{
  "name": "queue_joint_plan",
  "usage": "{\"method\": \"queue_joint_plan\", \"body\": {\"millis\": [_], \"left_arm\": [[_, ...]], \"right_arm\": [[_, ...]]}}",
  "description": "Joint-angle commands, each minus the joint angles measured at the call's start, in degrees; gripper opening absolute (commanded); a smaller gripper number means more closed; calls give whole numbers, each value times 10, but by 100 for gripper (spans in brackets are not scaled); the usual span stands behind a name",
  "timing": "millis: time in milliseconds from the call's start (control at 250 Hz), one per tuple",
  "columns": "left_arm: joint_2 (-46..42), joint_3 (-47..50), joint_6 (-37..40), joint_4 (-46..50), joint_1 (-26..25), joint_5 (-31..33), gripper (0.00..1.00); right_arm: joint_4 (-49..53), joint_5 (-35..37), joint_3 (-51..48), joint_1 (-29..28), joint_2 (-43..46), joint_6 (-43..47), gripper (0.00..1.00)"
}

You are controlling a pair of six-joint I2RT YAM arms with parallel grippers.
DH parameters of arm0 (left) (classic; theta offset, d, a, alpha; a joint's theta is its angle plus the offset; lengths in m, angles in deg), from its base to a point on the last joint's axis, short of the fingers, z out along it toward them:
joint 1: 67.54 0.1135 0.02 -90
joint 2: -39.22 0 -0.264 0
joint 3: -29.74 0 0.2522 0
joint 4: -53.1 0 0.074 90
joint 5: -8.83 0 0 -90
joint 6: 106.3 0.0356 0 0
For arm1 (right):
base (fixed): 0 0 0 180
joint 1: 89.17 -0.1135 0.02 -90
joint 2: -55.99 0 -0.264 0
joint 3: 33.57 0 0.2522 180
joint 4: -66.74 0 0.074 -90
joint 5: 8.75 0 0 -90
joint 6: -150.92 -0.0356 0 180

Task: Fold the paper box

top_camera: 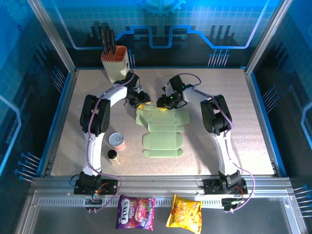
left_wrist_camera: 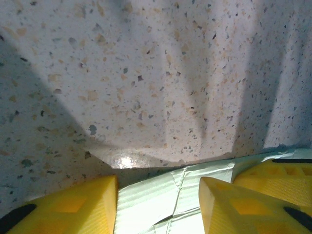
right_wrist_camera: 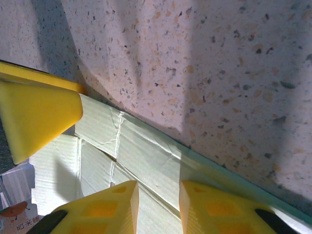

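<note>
Evidently the paper box [top_camera: 163,129] is laid flat mid-frame on the tabletop [top_camera: 235,107]. Its upper edge is straddled by the half-open left hand [left_wrist_camera: 158,185]. The right hand [right_wrist_camera: 158,187] is narrowly parted there, and whether anything is gripped cannot be told. If pinched unevenly, the thin sheet could be creased crookedly or dragged.

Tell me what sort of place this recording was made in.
Probably a robot test cell in a lab: a speckled table boxed in by metal rails and blue printed panels, two arms bolted at its near edge, and props such as snack bags and a flat paper box.
</note>
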Motion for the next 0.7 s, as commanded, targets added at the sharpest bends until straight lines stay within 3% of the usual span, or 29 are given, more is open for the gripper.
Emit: {"method": "queue_joint_plan", "body": {"millis": [0, 424, 695], "left_arm": [[-15, 2, -3, 0, 0, -22, 47], [-47, 12, -16, -12, -15, -38, 36], [-44, 2, -26, -16, -29, -47, 35]], "right_arm": [[32, 18, -24, 2, -11, -6, 30], [33, 19, -27, 3, -4, -5, 30], [31, 23, -33, 5, 2, -4, 29]]}}
